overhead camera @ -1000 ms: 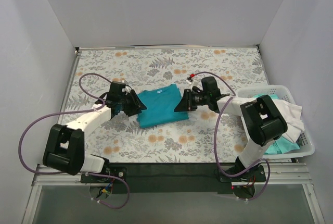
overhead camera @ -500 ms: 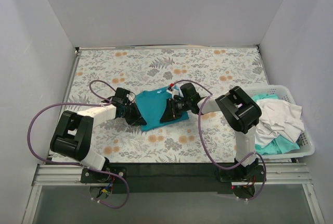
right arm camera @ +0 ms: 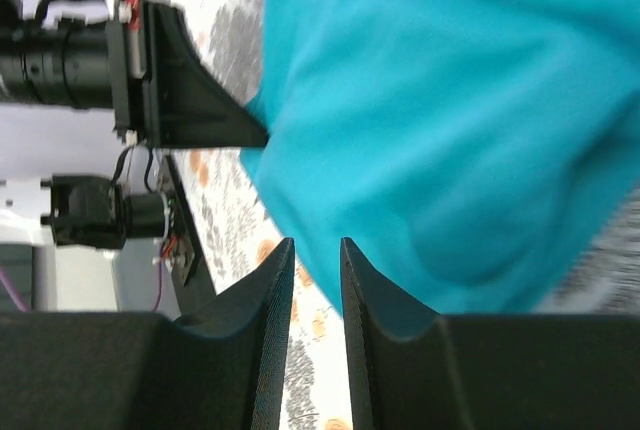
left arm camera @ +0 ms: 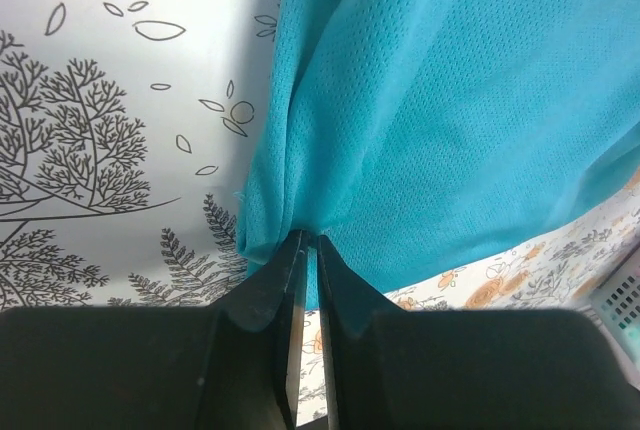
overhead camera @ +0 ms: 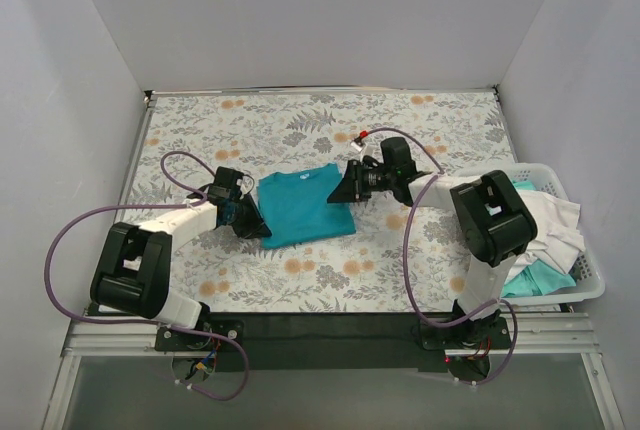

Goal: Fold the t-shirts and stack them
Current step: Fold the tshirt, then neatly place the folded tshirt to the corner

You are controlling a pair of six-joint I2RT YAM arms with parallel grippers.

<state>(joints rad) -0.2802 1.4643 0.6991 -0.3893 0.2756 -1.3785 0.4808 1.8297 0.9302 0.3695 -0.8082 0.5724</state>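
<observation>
The flowered table (overhead camera: 400, 120) lies under both grippers. The white basket (overhead camera: 560, 295), well to the right of the right gripper (right arm camera: 312, 242), holds white and pale aqua t-shirts (overhead camera: 545, 215). The folded teal t-shirt (overhead camera: 303, 207) lies flat between the grippers. The left gripper (left arm camera: 308, 240) pinches its edge. The right gripper's jaws stand narrowly apart, the cloth just past their tips

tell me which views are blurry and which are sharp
left wrist: sharp, the shirt weave shows clearly; right wrist: shirt soft and smeared, worst at the right edge; top external: even light, no glare, all in focus
</observation>
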